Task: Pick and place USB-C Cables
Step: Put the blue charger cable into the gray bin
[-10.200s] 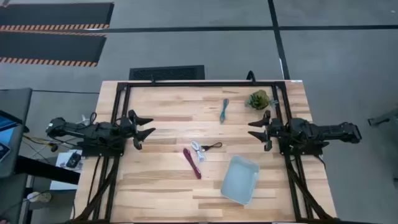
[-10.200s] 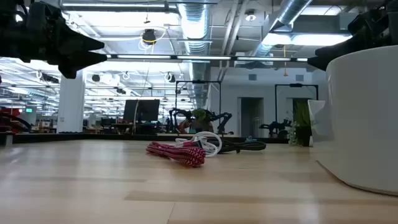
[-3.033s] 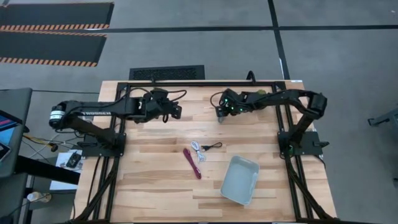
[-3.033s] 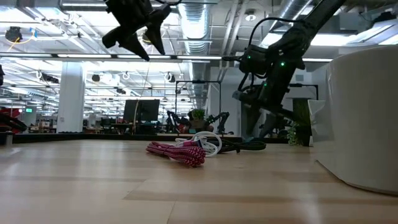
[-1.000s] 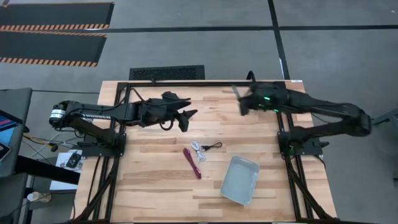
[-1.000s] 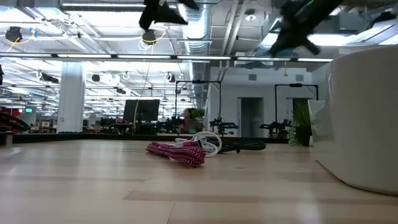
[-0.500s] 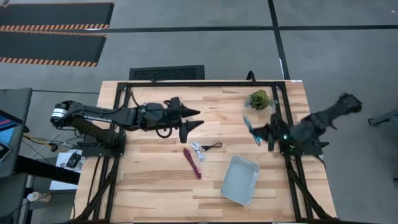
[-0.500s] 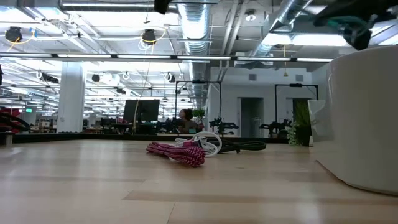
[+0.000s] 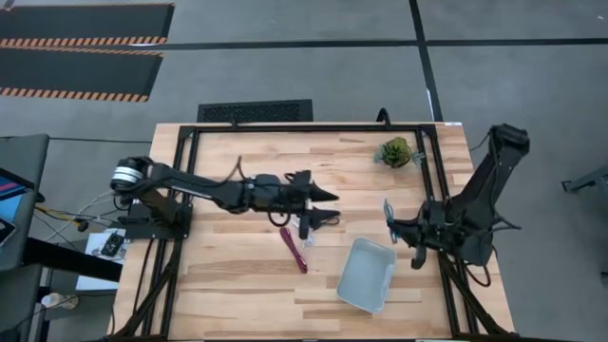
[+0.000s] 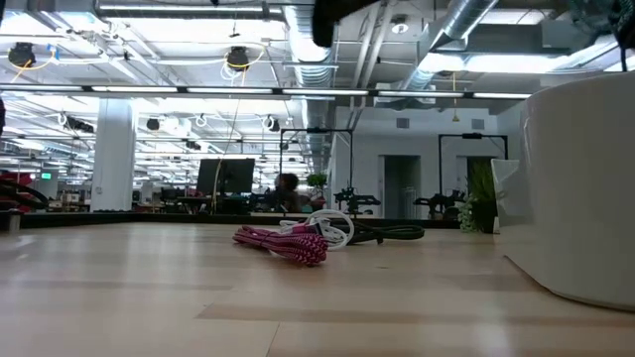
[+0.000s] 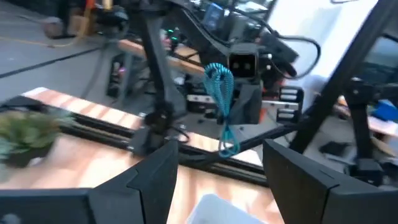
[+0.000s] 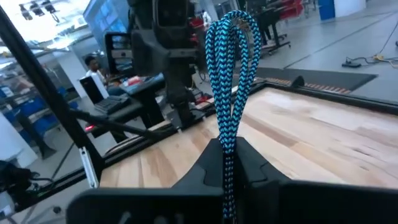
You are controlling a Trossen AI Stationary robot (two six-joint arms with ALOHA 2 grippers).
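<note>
The table [image 9: 218, 285] is made of pale wood planks with a black metal frame around it.

The left gripper [image 9: 321, 208] reaches out over the middle of the table. Its two dark pointy fingers are partly open and hold nothing. In the left wrist view the fingers [image 11: 155, 174] look flat, hard and dark.

Just under it lie three cables. The dark red cable [image 9: 294, 250] is a long thin bundle with a woven, bumpy look. In the low view it shows as a pink and red braided heap [image 10: 283, 243]. The white cable [image 9: 302, 228] is a small smooth loop, touching the red one at one end. The black cable [image 9: 326, 221] lies just beside the white one and looks thin and shiny.

Next comes the pale blue tray [image 9: 367, 275]. It is a smooth rectangle with round corners and low walls. It sits turned at a slant near the front of the table.

The small green spiky plant [image 9: 395, 152] stands near the far edge of the table.

The right gripper [image 9: 389, 221] is near the right edge, just above the tray's far corner. Its fingers are closed tight on the teal cable [image 12: 231, 81]. The cable is a folded loop of braided cord, teal with dark flecks, and it sticks up out of the closed fingers, held up off the table.

No words or labels can be read.
</note>
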